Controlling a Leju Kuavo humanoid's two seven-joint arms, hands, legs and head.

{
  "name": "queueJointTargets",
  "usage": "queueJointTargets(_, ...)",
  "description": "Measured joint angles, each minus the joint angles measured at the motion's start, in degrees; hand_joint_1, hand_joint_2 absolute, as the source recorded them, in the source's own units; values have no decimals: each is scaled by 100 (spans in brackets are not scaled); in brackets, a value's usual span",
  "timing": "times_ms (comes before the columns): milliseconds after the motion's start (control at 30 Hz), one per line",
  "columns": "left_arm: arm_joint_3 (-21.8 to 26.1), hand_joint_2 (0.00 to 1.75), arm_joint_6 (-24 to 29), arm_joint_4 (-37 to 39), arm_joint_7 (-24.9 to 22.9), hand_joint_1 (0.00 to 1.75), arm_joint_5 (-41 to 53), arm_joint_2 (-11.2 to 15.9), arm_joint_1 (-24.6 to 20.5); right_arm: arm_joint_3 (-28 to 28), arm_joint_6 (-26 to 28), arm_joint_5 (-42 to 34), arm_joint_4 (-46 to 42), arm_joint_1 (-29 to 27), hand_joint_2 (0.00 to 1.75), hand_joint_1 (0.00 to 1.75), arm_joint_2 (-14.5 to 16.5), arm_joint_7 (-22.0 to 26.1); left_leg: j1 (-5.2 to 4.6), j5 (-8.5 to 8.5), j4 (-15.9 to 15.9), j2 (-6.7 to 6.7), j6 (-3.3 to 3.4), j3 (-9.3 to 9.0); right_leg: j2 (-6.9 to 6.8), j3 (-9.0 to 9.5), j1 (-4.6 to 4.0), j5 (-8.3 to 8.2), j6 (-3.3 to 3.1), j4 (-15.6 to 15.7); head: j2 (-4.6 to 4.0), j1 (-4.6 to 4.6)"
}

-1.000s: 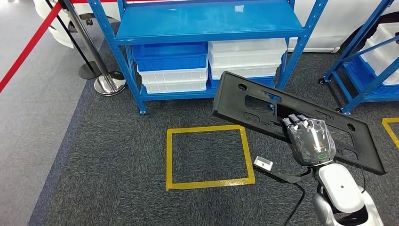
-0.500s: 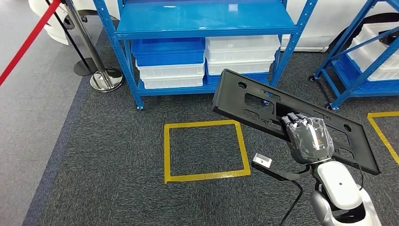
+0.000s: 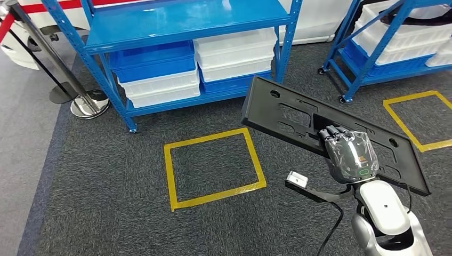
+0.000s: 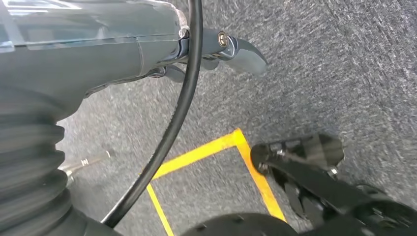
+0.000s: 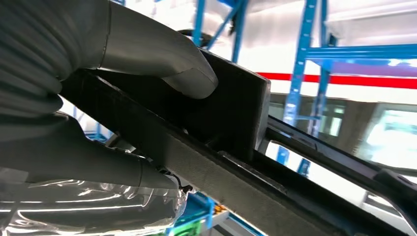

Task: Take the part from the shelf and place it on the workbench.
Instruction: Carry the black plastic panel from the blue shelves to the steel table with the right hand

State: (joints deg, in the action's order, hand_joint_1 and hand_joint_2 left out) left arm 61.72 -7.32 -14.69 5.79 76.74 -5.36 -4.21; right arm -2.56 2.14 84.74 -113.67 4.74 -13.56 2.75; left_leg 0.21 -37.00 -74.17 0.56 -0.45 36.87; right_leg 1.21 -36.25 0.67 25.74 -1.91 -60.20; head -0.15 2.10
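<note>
**Right hand carrying the black part above the carpet**

You are looking at the right hand (image 3: 352, 157) gripping the black part (image 3: 288, 114), a long flat panel with cut-outs and round holes. The fingers (image 3: 333, 133) are curling over the panel's upper face in the head view, and in the right wrist view the thick grey thumb (image 5: 162, 56) is pressing against a raised black rib of the part (image 5: 231, 147) while the darker fingers are wrapping it from the other side. The panel is hanging tilted in the air, its far end reaching toward the blue shelf (image 3: 181, 24) and its near end lying out to the right, past the hand.

Under the part you are seeing dark grey carpet (image 3: 106, 181) with a yellow taped square (image 3: 213, 165) just to the panel's left, and a second yellow square (image 3: 421, 120) showing beyond its right end. The shelf is holding stacked blue and white bins (image 3: 197, 66) on its lowest level. A second blue rack (image 3: 394, 42) with white bins is standing at the right. A chrome stanchion (image 3: 85, 101) is standing at the left of the shelf.

The left hand (image 4: 147, 49) is hanging over the carpet in the left wrist view, empty, its fingers spread open. A black cable (image 4: 172, 128) is crossing in front of it.
</note>
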Motion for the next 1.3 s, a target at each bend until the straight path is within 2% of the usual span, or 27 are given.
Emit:
queueJointTargets(33, 0, 175, 0, 0, 0, 0, -1, 1, 3, 0, 0, -2, 2, -1, 175, 175, 2, 0, -3, 95, 48, -13, 29, -34, 76, -15, -12, -15, -4, -5, 0, 0)
queueJointTargets(67, 0, 175, 0, 0, 0, 0, -1, 1, 2, 0, 0, -5, 3, -1, 175, 175, 3, 0, -9, 273, 298, -48, 69, -163, 151, -23, -23, -31, -1, -8, 0, 0)
queueJointTargets(133, 1, 175, 1, 1, 0, 0, -2, 8, -6, 0, 0, -12, 2, 4, 175, 175, 4, -1, -17, 612, 1025, -300, 170, -516, 284, -38, -36, -67, 22, -12, 0, -1)
queueJointTargets(200, 3, 175, 2, 4, -4, 0, -2, 15, -8, 1, -2, -26, 2, 17, 175, 175, 7, -5, -29, 724, 1461, -487, 212, -705, 413, -84, -16, -123, 88, -10, 0, -1)
queueJointTargets(233, 4, 175, 2, 5, -7, 0, -1, 17, -8, 3, -4, -37, 2, 18, 175, 175, 7, -10, -38, 726, 1507, -464, 209, -719, 477, -109, -4, -159, 133, 1, 0, -1)
queueJointTargets(267, 4, 175, 2, 7, -10, 0, -1, 14, -10, 10, -8, -53, 2, 13, 175, 175, 8, -16, -35, 756, 1563, -406, 206, -732, 534, -132, 9, -198, 181, 20, 0, 0)
queueJointTargets(300, 4, 175, 3, 7, -13, 0, 0, 13, -18, 22, -11, -70, 3, 4, 175, 175, 8, -24, -25, 803, 1608, -339, 214, -739, 497, -152, 10, -204, 214, 22, 0, -1)
queueJointTargets(333, 4, 175, 3, 7, -13, 0, 0, 10, -23, 40, -16, -82, 3, 3, 175, 175, 7, -30, -13, 854, 1658, -273, 231, -744, 385, -188, 2, -151, 238, -30, 0, -2)
queueJointTargets(367, 4, 175, 3, 7, -13, 0, 0, 8, -25, 62, -20, -93, 3, 8, 175, 175, 7, -36, 0, 901, 1704, -201, 248, -737, 233, -260, -5, -23, 257, -182, 0, -3)
queueJointTargets(433, 7, 175, 1, 7, -14, 0, -1, 9, -11, 96, -33, -111, 4, 7, 175, 175, 8, -42, -10, 938, 1717, -48, 275, -691, -25, -518, 16, 386, 295, -812, 0, -4)
queueJointTargets(467, 10, 175, -2, 7, -16, 0, -2, 9, 2, 104, -40, -119, 5, -12, 175, 175, 10, -44, -14, 944, 1708, 35, 278, -665, -60, -644, 35, 552, 321, -1157, 0, -4)
queueJointTargets(500, 15, 175, -5, 7, -18, 0, -3, 9, 11, 108, -46, -126, 5, -38, 175, 175, 11, -44, -16, 948, 1698, 118, 276, -643, -77, -702, 53, 627, 345, -1374, 0, -4)
queueJointTargets(533, 24, 175, -9, 7, -20, 0, -4, 9, 15, 110, -51, -129, 6, -62, 175, 175, 13, -44, -16, 950, 1686, 199, 272, -625, -94, -657, 67, 601, 366, -1391, 0, -4)
queueJointTargets(567, 33, 175, -14, 7, -21, 0, -5, 9, 13, 111, -52, -131, 6, -76, 175, 175, 14, -44, -15, 948, 1673, 273, 263, -613, -129, -487, 78, 480, 380, -1170, 0, -4)
queueJointTargets(600, 43, 175, -20, 7, -21, 0, -6, 9, 6, 114, -52, -132, 5, -82, 175, 175, 14, -44, -13, 940, 1653, 343, 249, -608, -207, -232, 84, 330, 386, -782, 0, -4)
queueJointTargets(667, 60, 175, -32, 7, -21, 0, -7, 10, -8, 125, -52, -134, 3, -82, 175, 175, 15, -44, -34, 914, 1612, 461, 199, -595, -389, 169, 42, 162, 338, -110, 0, -4)
queueJointTargets(733, 74, 175, -39, 7, -21, 0, -7, 11, -22, 142, -51, -135, 2, -92, 175, 175, 17, -46, -58, 903, 1592, 553, 146, -590, -420, 236, -6, 154, 256, 77, 0, -4)
queueJointTargets(800, 84, 175, -40, 7, -21, 0, -7, 11, -35, 159, -50, -137, 1, -106, 175, 175, 19, -46, -58, 892, 1586, 614, 89, -593, -308, 208, 7, 115, 184, 99, 0, -3)
queueJointTargets(867, 87, 175, -42, 7, -24, 0, -8, 9, -37, 169, -50, -140, -1, -103, 175, 175, 25, -46, -34, 709, 1386, 409, 30, -519, -211, 191, 35, 67, 104, 134, 0, -3)
queueJointTargets(933, 92, 175, -59, 8, -49, 0, -19, 12, -18, 168, -60, -155, -2, -96, 175, 175, 58, -43, -7, 312, 751, 97, -5, -264, -117, 161, 41, 30, 45, 146, 0, -3)
queueJointTargets(1000, 103, 175, -96, 9, -102, 0, -49, 30, 13, 137, -98, -166, -2, -93, 175, 175, 140, -31, -2, 40, 72, -1, -16, 18, 9, 122, 31, 1, 25, 142, 0, -3)
queueJointTargets(1033, 111, 175, -122, 9, -130, 0, -70, 42, 24, 100, -125, -157, 2, -79, 175, 175, 200, -25, 0, 60, -32, -11, -16, 56, 80, 106, 29, -13, 25, 137, 0, -2)
queueJointTargets(1067, 121, 175, -153, 9, -159, 0, -86, 55, 31, 34, -160, -130, 16, -38, 175, 175, 284, -23, 1, 189, 92, -22, -11, -10, 155, 95, 29, -25, 32, 130, 0, -2)
queueJointTargets(1100, 130, 175, -189, 9, -195, 0, -88, 68, 31, -63, -197, -94, 46, 38, 175, 175, 388, -26, 6, 398, 420, -62, -1, -172, 236, 85, 31, -36, 42, 118, 0, -2)
queueJointTargets(1167, 139, 175, -256, 9, -296, 0, -58, 89, 27, -327, -287, -28, 144, 276, 175, 175, 601, -37, 31, 711, 1178, -317, 25, -522, 404, 44, 31, -60, 82, 78, 0, -3)
queueJointTargets(1233, 138, 175, -275, 10, -421, 0, -5, 87, 26, -646, -398, 0, 266, 533, 175, 175, 773, -48, 44, 779, 1519, -496, 47, -646, 553, -26, 39, -110, 155, 56, 0, -3)
queueJointTargets(1300, 134, 175, -254, 11, -533, 0, 54, 52, 23, -957, -537, 16, 374, 712, 175, 175, 904, -81, 39, 813, 1558, -405, 91, -643, 675, -79, 58, -171, 244, 72, 0, -2)
